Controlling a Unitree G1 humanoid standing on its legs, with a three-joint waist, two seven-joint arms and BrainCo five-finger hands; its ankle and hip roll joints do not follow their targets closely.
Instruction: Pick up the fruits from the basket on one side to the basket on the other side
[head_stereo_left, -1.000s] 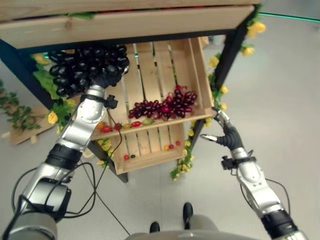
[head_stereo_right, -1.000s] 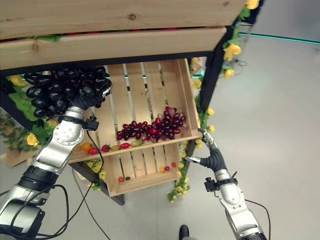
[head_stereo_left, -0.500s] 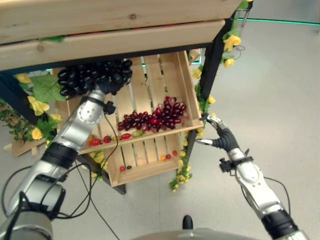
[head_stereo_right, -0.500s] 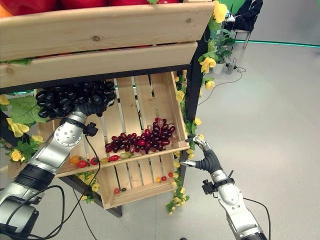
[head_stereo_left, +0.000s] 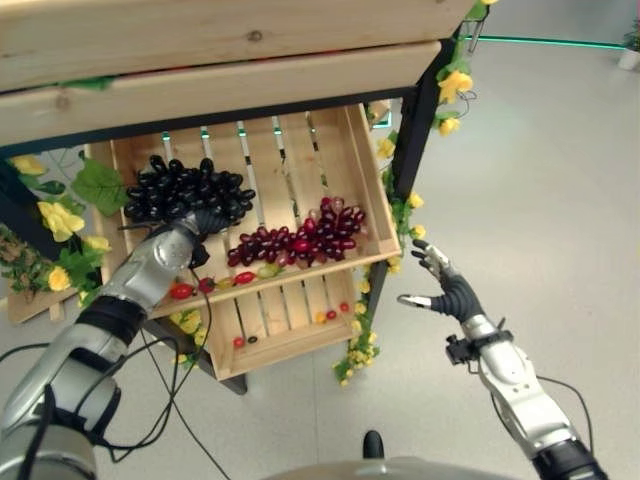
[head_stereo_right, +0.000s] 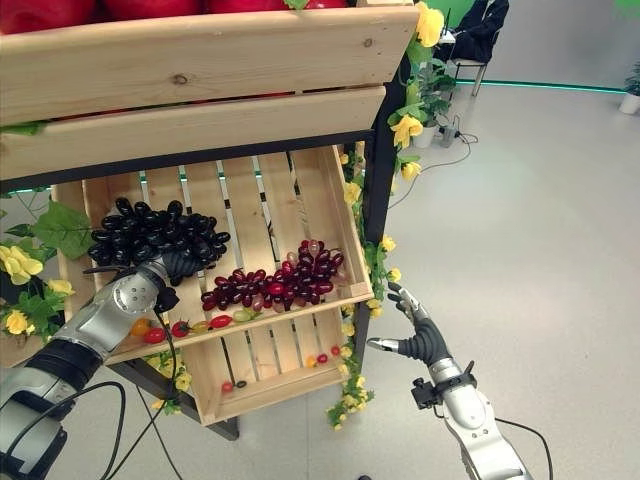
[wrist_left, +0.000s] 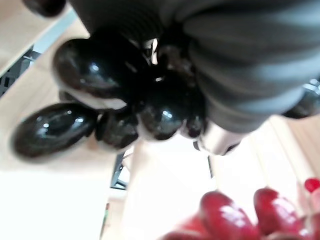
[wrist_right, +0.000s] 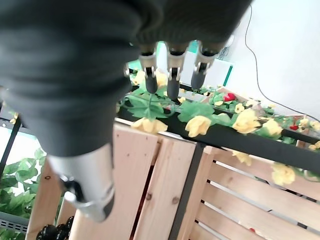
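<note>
Left hand on the black grapes in the slatted wooden crate; right hand open beside the stand.

Left eye view: the bunch of black grapes (head_stereo_left: 185, 192) lies at centre left in the wooden crate (head_stereo_left: 375, 180), with the left hand (head_stereo_left: 200, 224) curled on its lower edge; red grapes (head_stereo_left: 300, 236) lie just right of it, small tomatoes (head_stereo_left: 193, 289) along the front slat.
Right eye view: at lower right the right hand (head_stereo_right: 418, 338) hangs apart from the crate, fingers spread and holding nothing, by yellow flowers (head_stereo_right: 406, 130) on the black post.
Left wrist view: dark grapes press against the ribbed cover, red grapes at the bottom edge.
Right wrist view: straight fingers (wrist_right: 172, 80) point at the flowers.
</note>
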